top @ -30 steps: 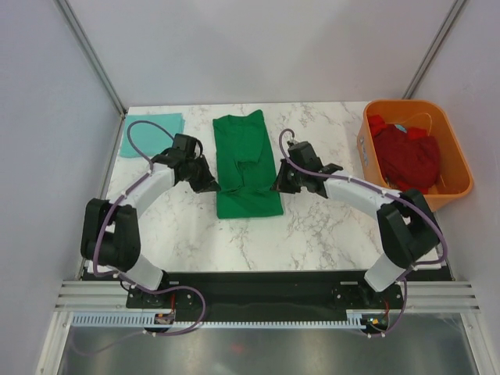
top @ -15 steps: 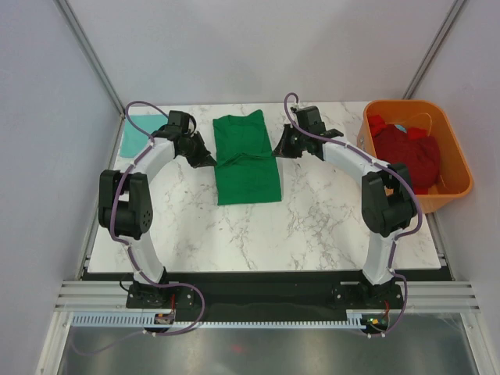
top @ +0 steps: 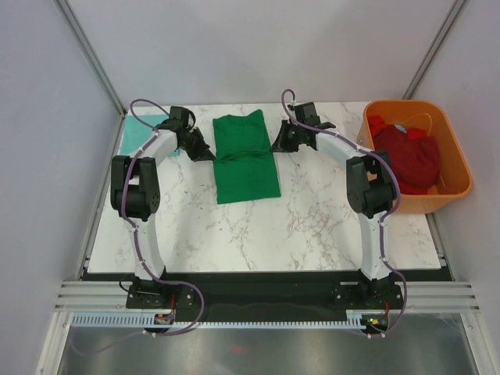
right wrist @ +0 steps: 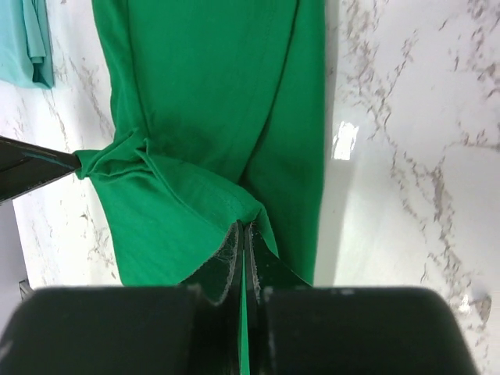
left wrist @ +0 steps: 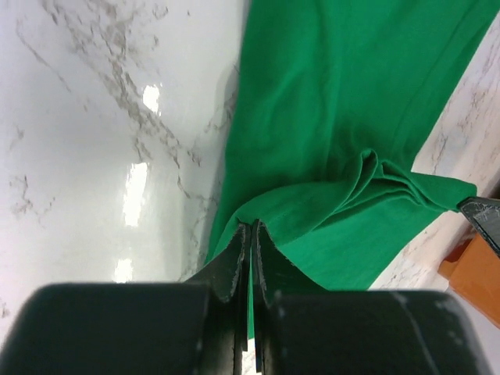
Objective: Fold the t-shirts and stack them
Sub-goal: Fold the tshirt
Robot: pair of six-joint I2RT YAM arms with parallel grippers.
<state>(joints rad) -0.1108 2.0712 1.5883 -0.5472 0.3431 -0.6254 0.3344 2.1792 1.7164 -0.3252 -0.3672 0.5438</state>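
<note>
L gripper (left wrist: 250,234) is clamping the dark green tee (top: 246,160): jaws are pressed together w/ a thin layer of cloth showing between the tips, at the shirt's left edge. R gripper (right wrist: 243,234) is doing the same on the right edge, jaws closed on the fabric, no gap.

Both pinch pts are sitting roughly level w/ each other, about midway along the shirt. A bunched ridge of cloth is running across btwn the two grippers. The rest of the tee is lying flat on the marble tabletop (top: 320,226), part beyond the tips and part back toward the bases.

Prob reason for the symmetric grip: it's keeping the crosswise fold line straight, so one half goes over the other w/o skewing. Looks like mid-fold on this tee, stacking not yet done.

The pale teal tee (right wrist: 27,39) is lying flat just outboard of the L gripper, apart from the green one. Likely the stack base, but can't confirm.

Dark red tees (top: 406,156) are sitting heaped in the orange tub (top: 453,191), well off to the R gripper's outer side, unfolded.

Risk: if one side is slipping from its pinch, the ridge is going to skew and the fold comes out crooked. Thin cotton, little margin in the tips.
</note>
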